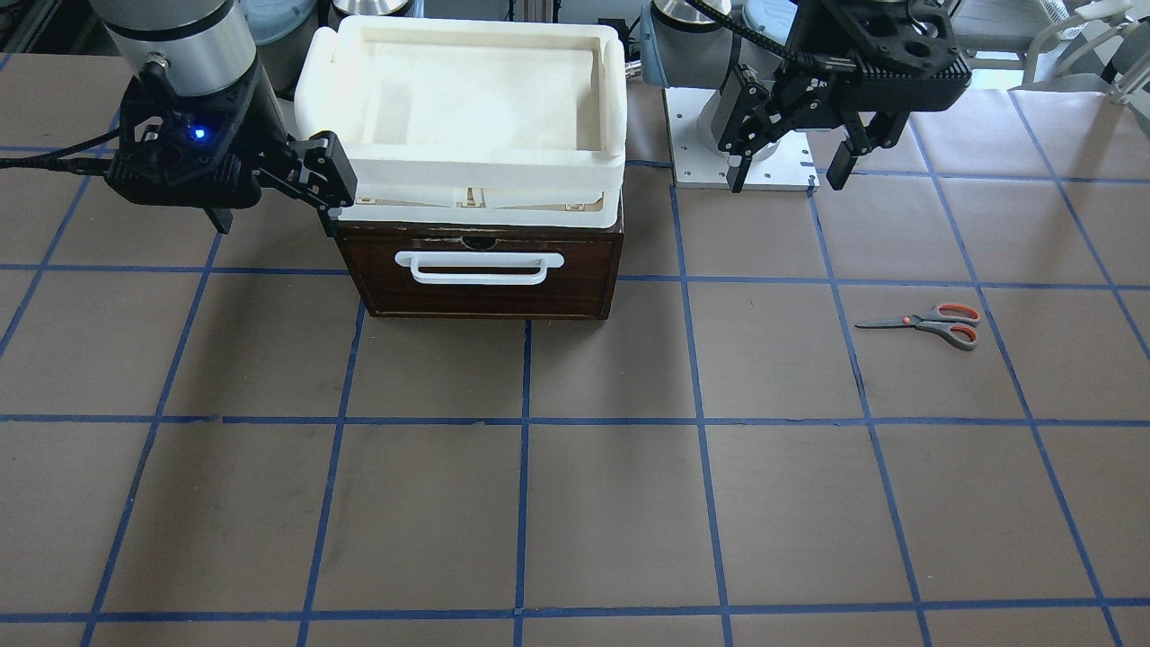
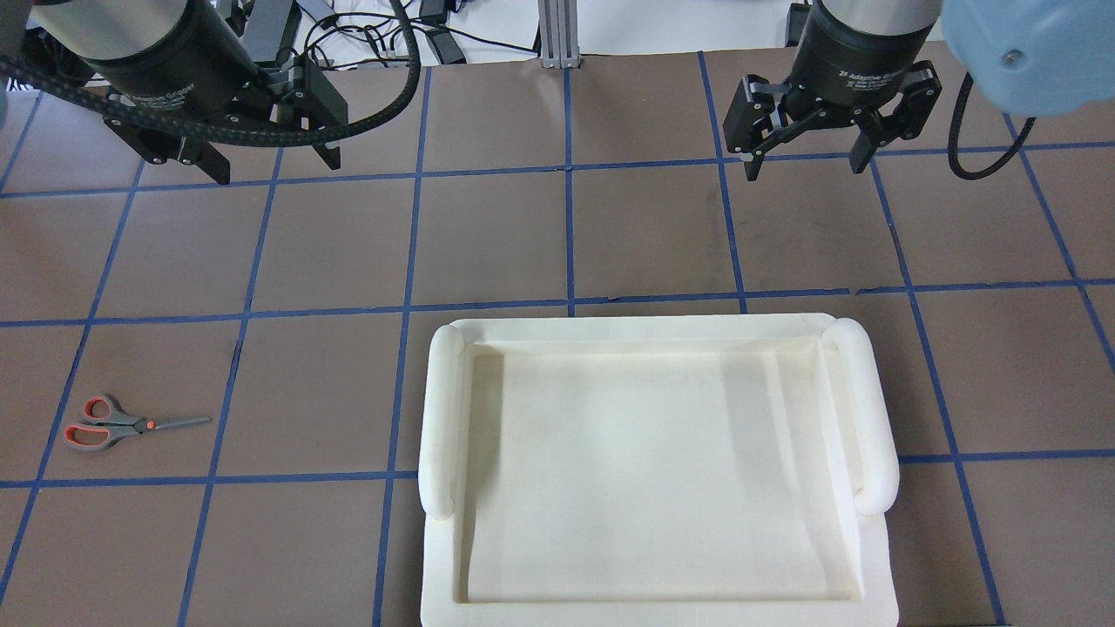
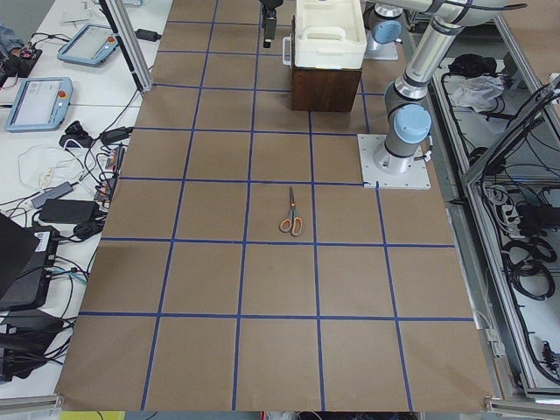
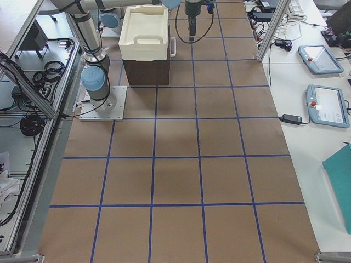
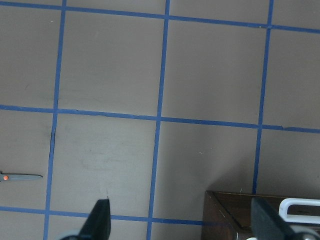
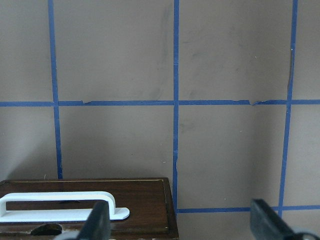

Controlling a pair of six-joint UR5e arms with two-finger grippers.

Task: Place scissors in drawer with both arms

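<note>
Working with both fingers pairs wide open, empty: right gripper (image 1: 274, 202) raised near drawer (image 1: 593, 261), left gripper (image 1: 789, 180) over scissors (image 1: 930, 323), mid-right.

Glossy dark wooden drawer (image 1: 481, 279); matt white foam tray (image 1: 467, 157); matt brown paper table (image 1: 575, 503).

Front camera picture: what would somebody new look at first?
Probably the big white foam tray sitting on the dark brown drawer, at the top middle of the view. Next, the little scissors lying alone on the table, on the right hand side. The right hand hangs open too.
</note>
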